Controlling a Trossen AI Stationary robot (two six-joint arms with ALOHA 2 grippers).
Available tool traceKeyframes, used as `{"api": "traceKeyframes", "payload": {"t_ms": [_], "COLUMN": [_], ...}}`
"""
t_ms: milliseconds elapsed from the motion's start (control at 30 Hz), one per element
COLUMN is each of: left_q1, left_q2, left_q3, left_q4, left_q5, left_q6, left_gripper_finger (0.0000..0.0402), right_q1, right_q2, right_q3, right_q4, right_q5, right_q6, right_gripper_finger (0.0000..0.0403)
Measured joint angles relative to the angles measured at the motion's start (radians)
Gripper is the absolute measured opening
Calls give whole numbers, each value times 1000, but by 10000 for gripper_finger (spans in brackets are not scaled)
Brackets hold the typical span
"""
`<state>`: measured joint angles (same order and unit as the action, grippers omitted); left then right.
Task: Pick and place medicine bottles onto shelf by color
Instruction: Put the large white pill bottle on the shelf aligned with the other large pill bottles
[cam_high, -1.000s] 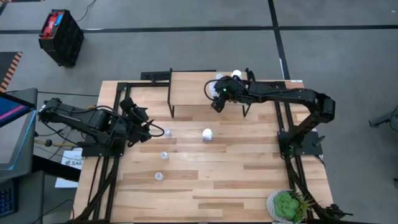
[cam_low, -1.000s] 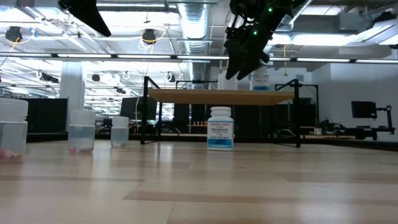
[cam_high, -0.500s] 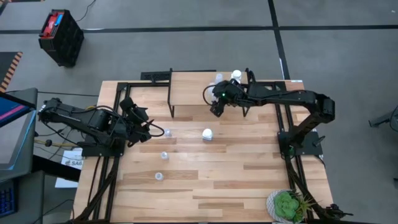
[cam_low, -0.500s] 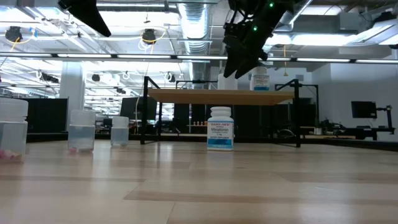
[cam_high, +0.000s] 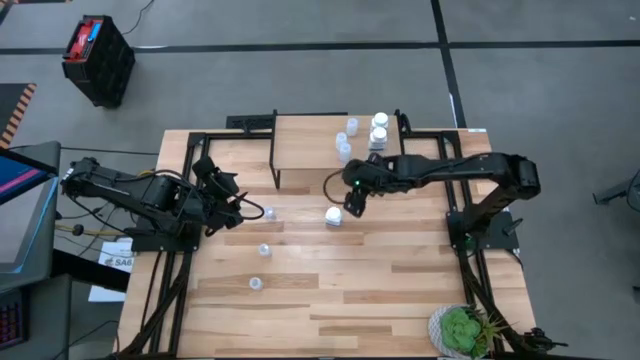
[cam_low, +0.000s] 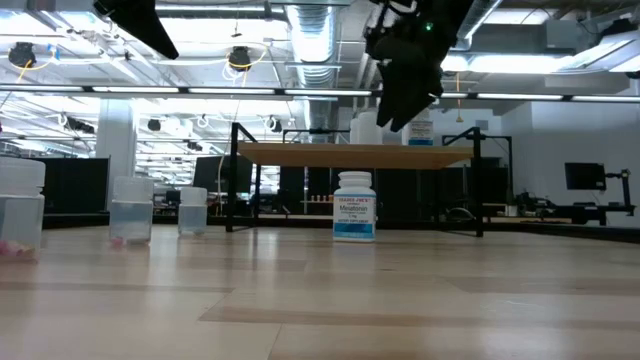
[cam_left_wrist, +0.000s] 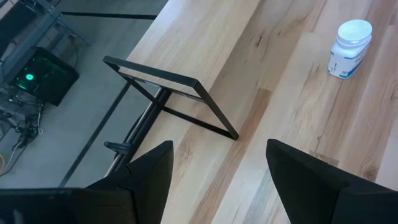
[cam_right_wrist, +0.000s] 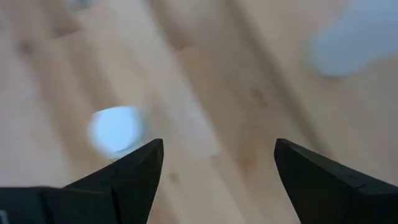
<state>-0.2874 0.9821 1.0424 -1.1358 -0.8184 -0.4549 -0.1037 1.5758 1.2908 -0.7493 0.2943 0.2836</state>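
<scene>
The white medicine bottle (cam_high: 333, 215) stands upright on the surface, just in front of the shelf (cam_high: 330, 140), with a wide white cap and a blue-and-white label plain in the low view (cam_low: 354, 220). It looks like light, rigid plastic with smooth round sides, so it could slip or tip if nudged; the best hold is probably across the body below the cap, squeezed squarely.

Just beside it, at about 2 o'clock, the right pincer (cam_high: 352, 196) hangs above the surface, its fingers spread wide with nothing between them in the right wrist view (cam_right_wrist: 214, 174).

On the shelf's right end stand two white bottles (cam_high: 379, 130) and three pale-blue ones (cam_high: 346, 138). Three more pale-blue bottles (cam_high: 263, 249) sit on the surface at roughly 8 o'clock from the white one. The left pincer (cam_high: 222, 197) waits near the surface's left edge, open and empty.
</scene>
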Motion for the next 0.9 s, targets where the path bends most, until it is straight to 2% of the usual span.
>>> {"api": "traceKeyframes", "payload": {"t_ms": [500, 900], "left_q1": [0, 0], "left_q2": [-1, 0], "left_q3": [0, 0], "left_q4": [0, 1], "left_q5": [2, 3], "left_q6": [0, -1], "left_gripper_finger": [245, 245], "right_q1": [100, 110], "right_q2": [176, 183], "right_q3": [0, 0], "right_q4": [139, 186], "right_q5": [-13, -35], "right_q6": [-56, -47], "right_gripper_finger": [329, 329]}}
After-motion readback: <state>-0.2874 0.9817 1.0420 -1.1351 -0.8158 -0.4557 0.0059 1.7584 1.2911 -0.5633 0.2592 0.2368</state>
